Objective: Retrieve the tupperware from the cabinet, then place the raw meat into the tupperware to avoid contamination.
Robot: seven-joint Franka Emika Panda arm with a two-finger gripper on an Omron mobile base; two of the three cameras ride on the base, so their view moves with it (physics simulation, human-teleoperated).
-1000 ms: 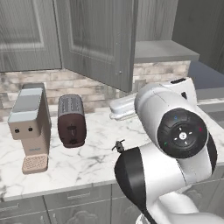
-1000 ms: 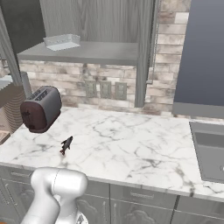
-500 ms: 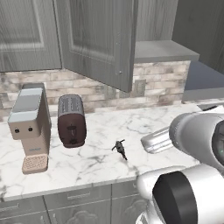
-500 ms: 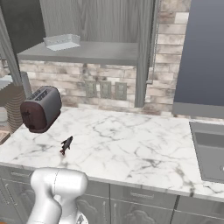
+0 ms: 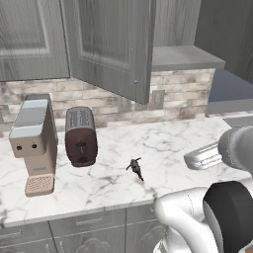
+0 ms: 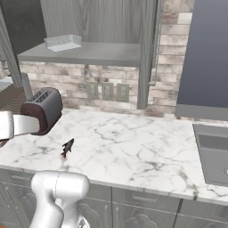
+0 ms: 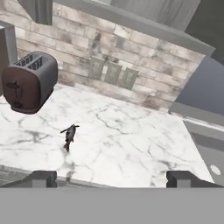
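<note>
Marble counter (image 6: pixel 133 156) along brick wall. Cabinet (image 5: pixel 108 44) door swung open; tupperware (image 6: pixel 63 42) on shelf inside, left end. Small dark raw meat (image 7: pixel 69 134) on counter, right of toaster (image 5: pixel 80 136), apart from it. Coffee machine (image 5: pixel 33 143) beside toaster. Gripper (image 7: pixel 111 178) above counter front edge, jaws spread wide, empty.

The marble counter (image 5: pixel 163 143) carries a toaster (image 5: pixel 80 136), a coffee machine (image 5: pixel 33 142) — and a small dark item (image 5: pixel 135 168).
</note>
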